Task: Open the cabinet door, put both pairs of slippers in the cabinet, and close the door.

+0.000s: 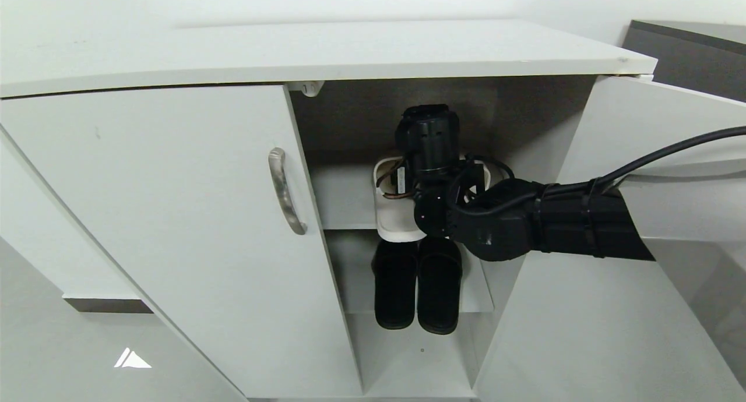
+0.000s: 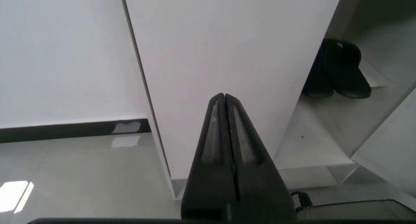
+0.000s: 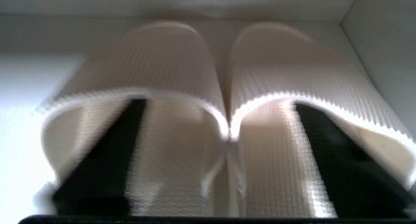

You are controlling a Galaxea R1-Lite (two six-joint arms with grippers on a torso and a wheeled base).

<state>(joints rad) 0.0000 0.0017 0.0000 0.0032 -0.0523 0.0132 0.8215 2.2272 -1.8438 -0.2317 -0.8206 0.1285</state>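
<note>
The cabinet (image 1: 349,46) stands with its right door (image 1: 653,128) swung open and its left door (image 1: 163,227) closed. My right arm is inside it, over the upper shelf, where the white slippers (image 1: 396,218) lie side by side. In the right wrist view my right gripper (image 3: 220,113) is open, one dark finger (image 3: 104,159) under the strap of each white slipper (image 3: 175,62). The black slippers (image 1: 417,285) sit as a pair on the shelf below. My left gripper (image 2: 224,104) is shut on nothing, low in front of the closed left door, with the black slippers (image 2: 338,71) off to its side.
The closed door carries a metal handle (image 1: 285,189). The open door stands close beside my right forearm, with the arm's cable (image 1: 670,148) running past it. A bare bottom shelf (image 1: 408,361) lies under the black pair. Glossy floor (image 2: 78,178) spreads beside the cabinet.
</note>
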